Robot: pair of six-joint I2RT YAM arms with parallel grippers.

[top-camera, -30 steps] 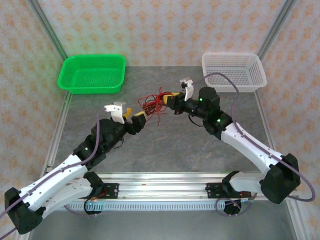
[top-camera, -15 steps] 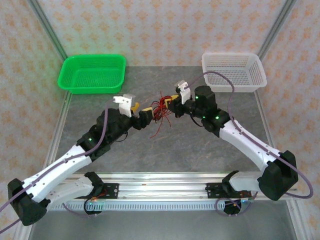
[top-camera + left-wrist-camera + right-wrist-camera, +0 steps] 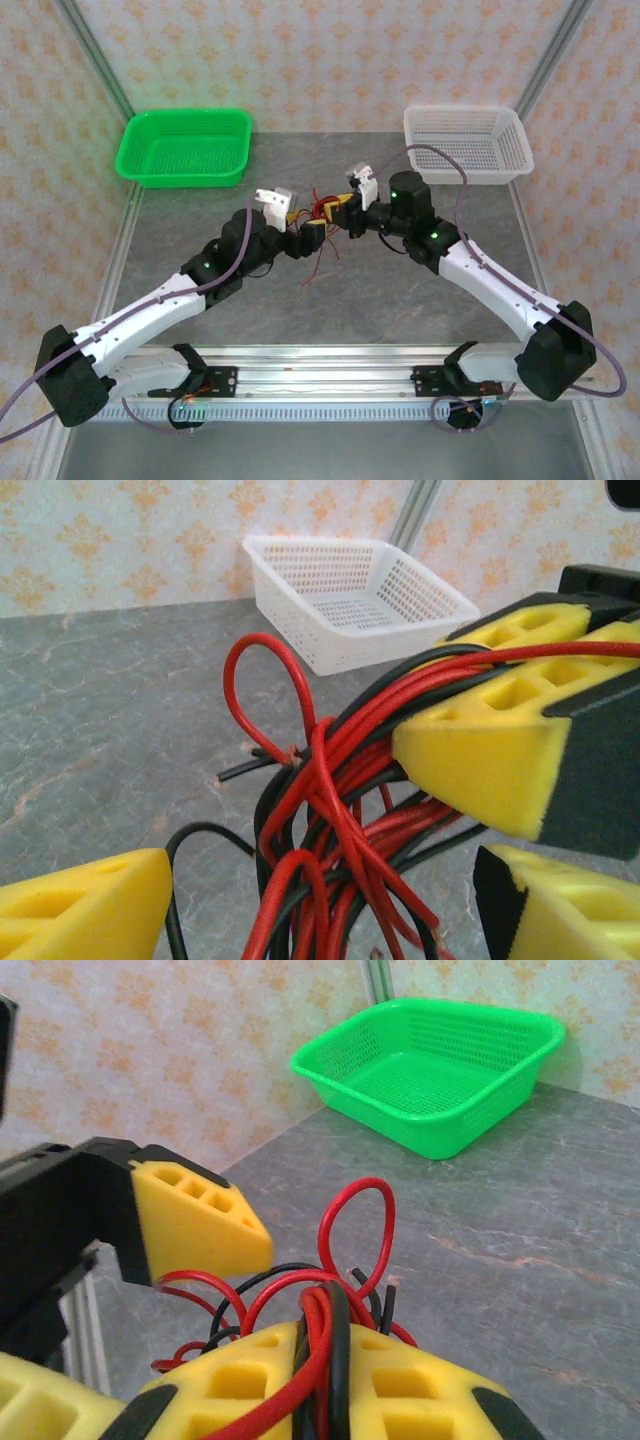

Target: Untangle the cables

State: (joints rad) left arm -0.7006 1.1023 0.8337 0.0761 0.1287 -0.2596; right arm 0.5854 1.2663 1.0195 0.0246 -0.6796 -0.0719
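Observation:
The cables (image 3: 322, 212) are a knot of thin red and black wires held well above the grey table's middle. My right gripper (image 3: 343, 210) is shut on them: in the right wrist view several red and black strands (image 3: 355, 1230) run up between its closed yellow pads (image 3: 240, 1380). My left gripper (image 3: 308, 228) is open right beside the knot. In the left wrist view the bundle (image 3: 330, 810) hangs between its wide-apart yellow fingertips (image 3: 80, 910), and the right gripper's pads (image 3: 490, 750) clamp the strands from the upper right. A few loose ends trail down towards the table.
A green basket (image 3: 183, 147) stands at the back left and a white basket (image 3: 467, 142) at the back right. Patterned walls and metal frame posts close in the table. The two grippers are almost touching at the centre.
My left arm has reached right and forward until its open jaws straddle the bundle. The right gripper has shifted slightly down with the cables still in it.

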